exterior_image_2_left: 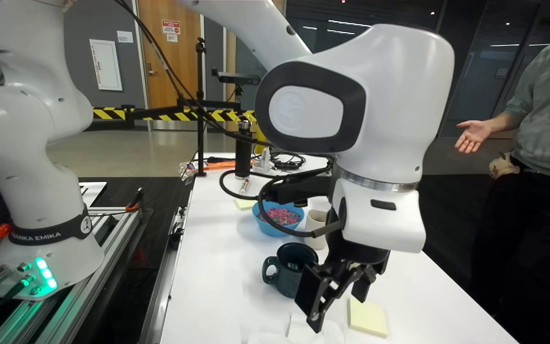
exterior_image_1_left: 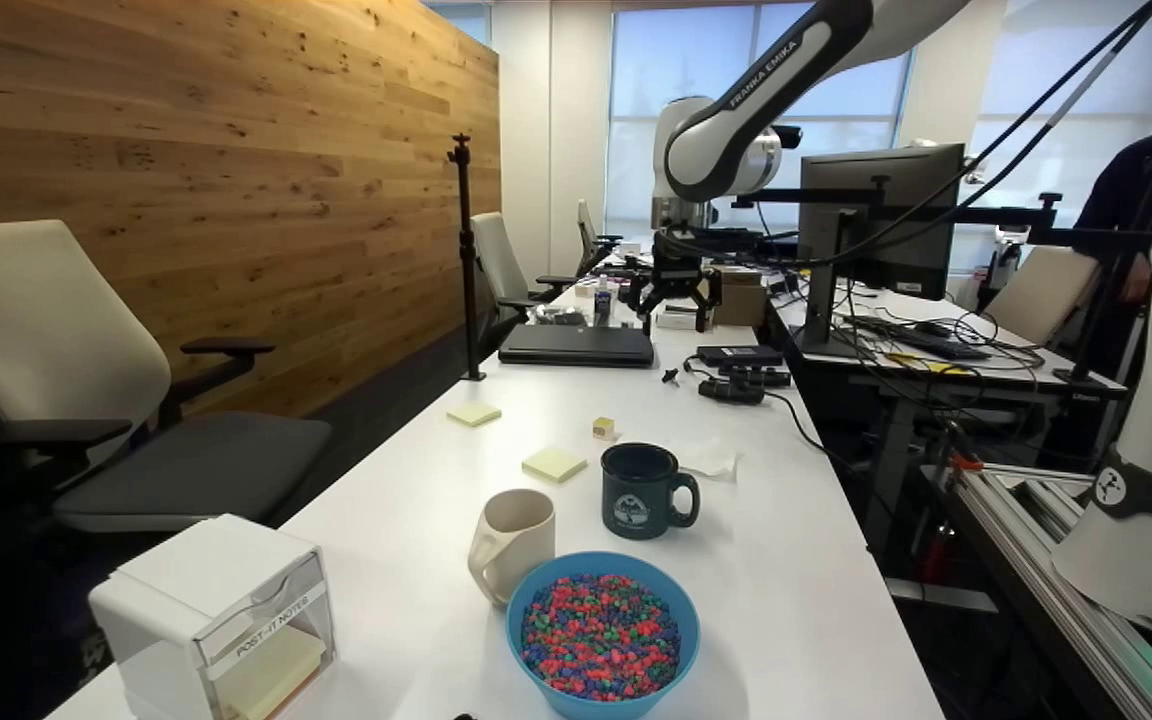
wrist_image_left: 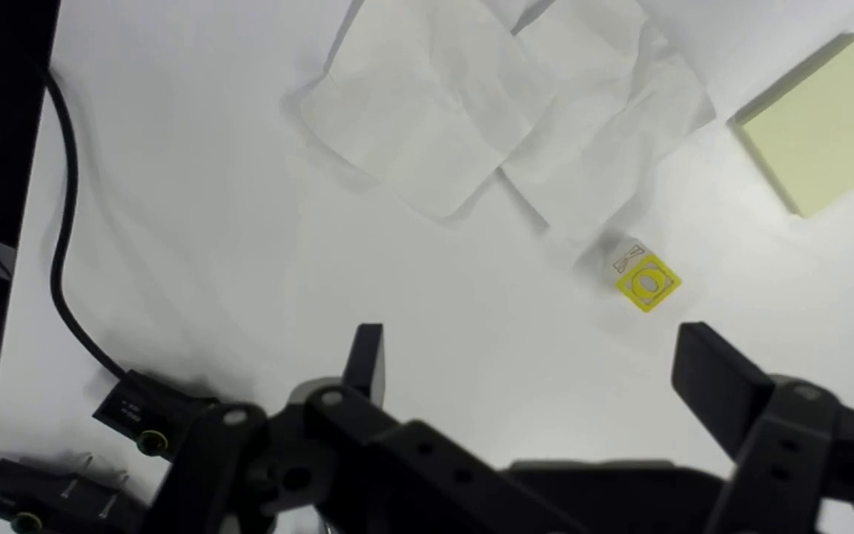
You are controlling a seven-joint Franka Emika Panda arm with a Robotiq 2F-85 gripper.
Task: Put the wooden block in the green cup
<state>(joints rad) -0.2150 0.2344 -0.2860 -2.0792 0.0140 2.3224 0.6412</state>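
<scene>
The wooden block [exterior_image_1_left: 603, 428] is a small cube with yellow markings on the white table. In the wrist view the block [wrist_image_left: 648, 282] lies ahead of the right finger, apart from it. I do not see it in the other exterior view. The green cup, a dark glossy mug [exterior_image_1_left: 634, 505], stands upright nearer that camera than the block, handle to the side; it also shows in an exterior view [exterior_image_2_left: 284, 274]. My gripper [wrist_image_left: 529, 356] is open and empty, pointing down above the table. In one exterior view the gripper [exterior_image_1_left: 674, 318] [exterior_image_2_left: 337, 308] hangs beyond the block and clear of the mug.
A cream cup [exterior_image_1_left: 526, 530] and a blue bowl of coloured bits [exterior_image_1_left: 528, 625] stand near the mug. White tissue [wrist_image_left: 434, 111] and a yellow note pad [wrist_image_left: 827, 126] lie near the block. Black cabled devices [exterior_image_1_left: 736, 388], a black laptop [exterior_image_1_left: 576, 345] and a note dispenser [exterior_image_1_left: 206, 610] are also on the table.
</scene>
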